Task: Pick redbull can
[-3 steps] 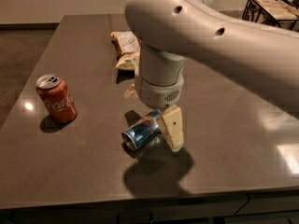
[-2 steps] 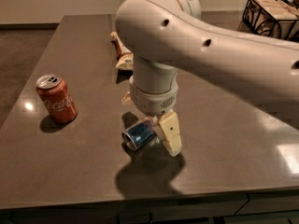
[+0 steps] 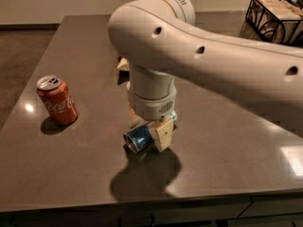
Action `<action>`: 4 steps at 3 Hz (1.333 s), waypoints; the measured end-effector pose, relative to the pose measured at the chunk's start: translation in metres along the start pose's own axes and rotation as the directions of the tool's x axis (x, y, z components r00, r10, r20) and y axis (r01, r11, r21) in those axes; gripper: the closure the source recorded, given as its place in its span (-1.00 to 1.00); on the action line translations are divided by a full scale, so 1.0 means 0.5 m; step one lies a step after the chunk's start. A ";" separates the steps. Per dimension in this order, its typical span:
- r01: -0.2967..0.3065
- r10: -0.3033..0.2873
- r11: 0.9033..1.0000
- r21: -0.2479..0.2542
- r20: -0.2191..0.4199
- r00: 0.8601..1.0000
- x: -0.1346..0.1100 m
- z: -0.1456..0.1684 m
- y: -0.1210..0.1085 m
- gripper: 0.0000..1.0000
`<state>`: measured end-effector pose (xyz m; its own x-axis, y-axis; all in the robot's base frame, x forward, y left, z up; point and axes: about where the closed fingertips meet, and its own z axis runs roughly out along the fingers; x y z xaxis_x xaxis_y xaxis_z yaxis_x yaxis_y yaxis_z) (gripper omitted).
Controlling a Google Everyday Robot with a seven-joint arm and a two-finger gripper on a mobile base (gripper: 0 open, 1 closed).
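The pincer (image 3: 150, 130) is down low over the tabletop (image 3: 227, 145), hanging straight beneath the white wrist of the arm (image 3: 213, 56). It sits right at the redbull can (image 3: 139, 137). Whether it has clamped onto the can or merely stands about it, I cannot tell, because the wrist covers much of the joint between them.

The redbull can lies on its side on the tabletop, directly under the pincer. Its blue flank shows and its silver rimmed end is turned toward 7 o'clock. At 6 o'clock from the pincer a dark shadow (image 3: 142, 181) of wrist and can spreads across the surface toward the near edge.

Between 9 and 10 o'clock, well apart from the pincer, a red Coca-Cola can (image 3: 57, 101) stands upright with its silver top showing. At about 11 o'clock, beyond the wrist, a corner of a pale packet (image 3: 123, 65) peeks out; the arm hides most of it. The arm itself sweeps off toward 2 o'clock and leaves the view at the right side. Far off between 1 and 2 o'clock, on the tabletop's back corner, is a dark wire basket (image 3: 265, 8).
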<state>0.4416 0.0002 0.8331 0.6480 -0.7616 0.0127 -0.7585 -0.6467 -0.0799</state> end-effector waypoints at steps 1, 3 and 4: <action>-0.015 0.015 1.000 -0.001 0.009 1.000 0.003 -0.006 -0.003 0.30; -0.046 0.043 0.997 0.068 0.049 0.998 0.020 -0.114 -0.002 1.00; -0.036 0.031 0.992 0.125 0.047 0.998 0.033 -0.190 0.000 1.00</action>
<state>0.4455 -0.0163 0.9279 0.6269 -0.7783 -0.0363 -0.7670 -0.6084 -0.2038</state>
